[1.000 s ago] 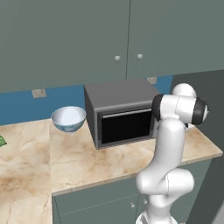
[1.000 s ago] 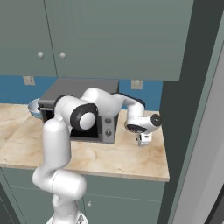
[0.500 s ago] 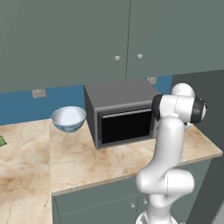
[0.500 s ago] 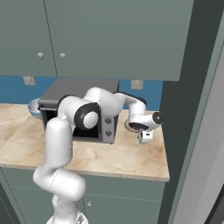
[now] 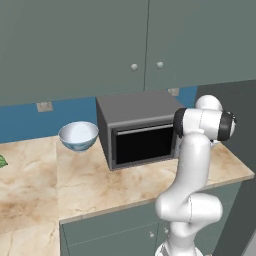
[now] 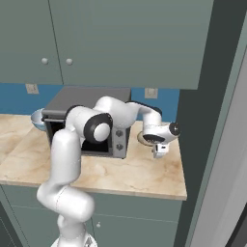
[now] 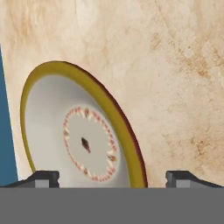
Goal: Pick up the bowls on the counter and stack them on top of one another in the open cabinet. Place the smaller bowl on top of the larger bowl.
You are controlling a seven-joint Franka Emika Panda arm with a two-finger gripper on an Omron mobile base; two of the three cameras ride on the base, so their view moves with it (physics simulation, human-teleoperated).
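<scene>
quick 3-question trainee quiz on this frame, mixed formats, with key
1. True or false: the deep white and pale blue bowl sits on the beige marbled counter to the right of the grey box microwave.
2. The small shallow yellow-rimmed bowl is: A) inside a cabinet; B) on the counter by the gripper; C) on top of the microwave.
3. Fill in: the fingers stand ___, holding nothing.
Key: 1 false (it is to the left); 2 B; 3 open.

- grey microwave on the worktop, dark glass door shut, backed toward the wall
- blue backsplash with pale wall outlet left of the microwave
- second outlet right of it
- green item at left edge, cropped
</scene>
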